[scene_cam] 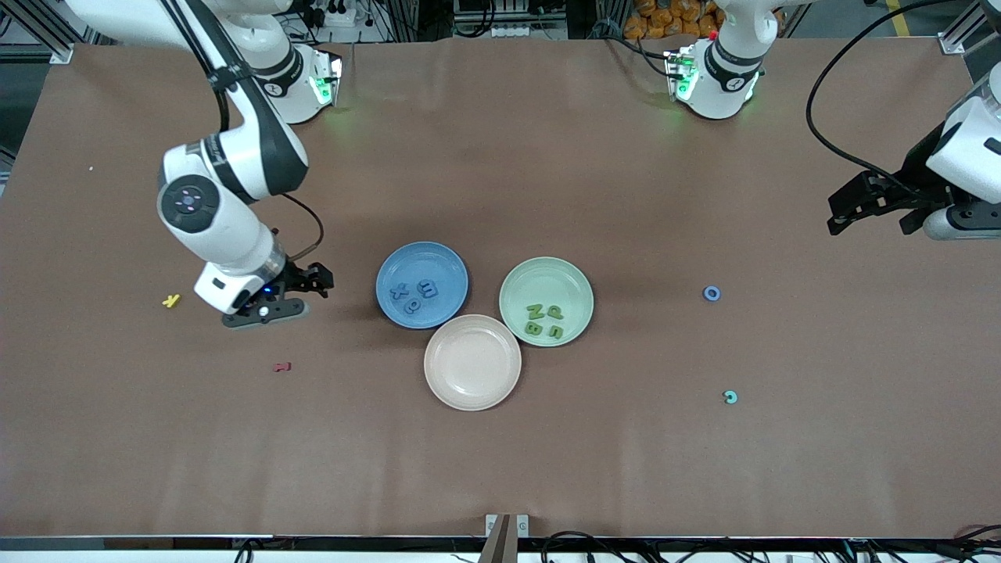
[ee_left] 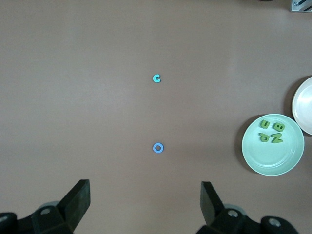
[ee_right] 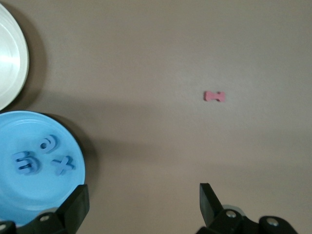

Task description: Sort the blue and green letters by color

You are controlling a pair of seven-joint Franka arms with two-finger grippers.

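Note:
Three blue letters (scene_cam: 414, 293) lie in the blue plate (scene_cam: 422, 256), and several green letters (scene_cam: 545, 320) lie in the green plate (scene_cam: 546, 274). A blue ring-shaped letter (scene_cam: 711, 293) lies alone on the table toward the left arm's end, also in the left wrist view as the blue ring (ee_left: 158, 148). My right gripper (scene_cam: 317, 280) hangs open and empty over the brown table beside the blue plate (ee_right: 34, 204). My left gripper (scene_cam: 848, 213) waits open and empty over the table's left-arm end.
An empty beige plate (scene_cam: 472, 362) touches both coloured plates, nearer the front camera. A teal C (scene_cam: 730, 397) lies nearer the camera than the blue ring. A yellow letter (scene_cam: 171, 300) and a dark red letter (scene_cam: 282, 366) lie toward the right arm's end.

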